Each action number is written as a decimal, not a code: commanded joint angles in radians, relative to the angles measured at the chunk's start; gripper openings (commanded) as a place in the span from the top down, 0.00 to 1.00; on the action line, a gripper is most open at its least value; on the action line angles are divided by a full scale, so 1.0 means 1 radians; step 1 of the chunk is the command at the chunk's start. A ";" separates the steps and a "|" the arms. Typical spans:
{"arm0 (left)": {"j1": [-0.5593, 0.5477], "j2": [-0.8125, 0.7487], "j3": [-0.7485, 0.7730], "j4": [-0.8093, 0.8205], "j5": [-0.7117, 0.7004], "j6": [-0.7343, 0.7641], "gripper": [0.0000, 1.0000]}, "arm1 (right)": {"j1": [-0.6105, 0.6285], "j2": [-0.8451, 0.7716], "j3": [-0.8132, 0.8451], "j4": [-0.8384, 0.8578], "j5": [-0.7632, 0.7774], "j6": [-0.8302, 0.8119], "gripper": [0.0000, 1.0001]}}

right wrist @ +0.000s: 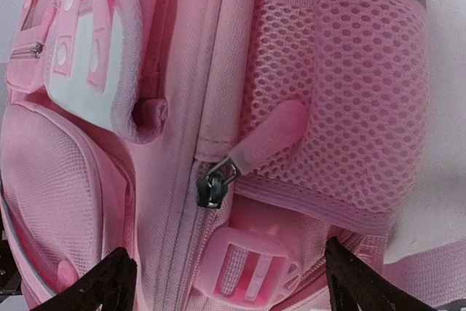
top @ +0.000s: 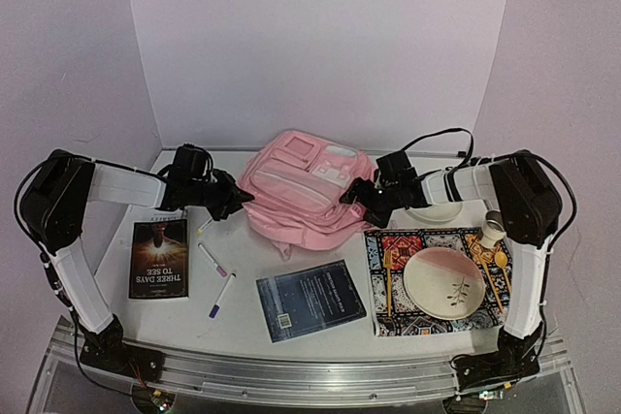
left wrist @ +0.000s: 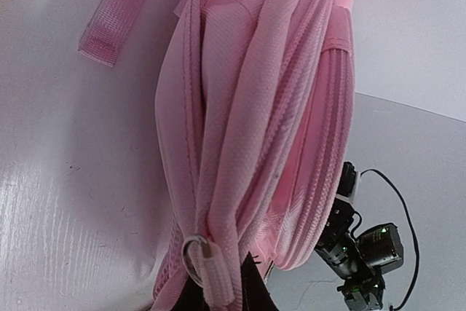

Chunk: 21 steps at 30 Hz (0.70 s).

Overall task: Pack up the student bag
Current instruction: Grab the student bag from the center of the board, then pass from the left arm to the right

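White table [top: 243,332] under me, with pale walls closing in its far side. The student bag [top: 301,191] lies flat at the back centre, front pockets up, between my two wrists.

My left arm rises from its base at the near left corner to an elbow out at the table's left side, and the forearm reaches level across to the bag's left edge. My left gripper [top: 233,199] is pinched tight there. In the wrist view its dark fingers clamp a zip tab [left wrist: 212,273] with a metal ring, on the bag's seam.

My right arm mirrors that, elbow high on the right and forearm running level towards the bag's right side. My right gripper [top: 357,197] stands wide open and holds nothing. Its fingers [right wrist: 109,282] straddle the bag's side, where a pink buckle [right wrist: 251,264] sits between them. A second zip pull [right wrist: 266,140] and a mesh pocket [right wrist: 342,85] lie just beyond.

Nearer my bases lie a brown book [top: 160,257], three pens [top: 212,259], a dark blue book [top: 310,300] and a patterned mat [top: 388,239] carrying a plate [top: 451,283].
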 commanded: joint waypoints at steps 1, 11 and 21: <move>0.005 -0.094 -0.010 0.174 0.071 -0.061 1.00 | 0.005 0.052 0.067 0.007 -0.074 0.038 0.09; 0.004 -0.090 -0.054 0.190 0.070 -0.031 1.00 | 0.009 0.044 0.079 0.144 -0.172 0.054 0.74; 0.003 -0.061 -0.066 0.171 0.013 0.106 0.72 | 0.012 -0.102 0.029 0.194 -0.199 0.062 1.00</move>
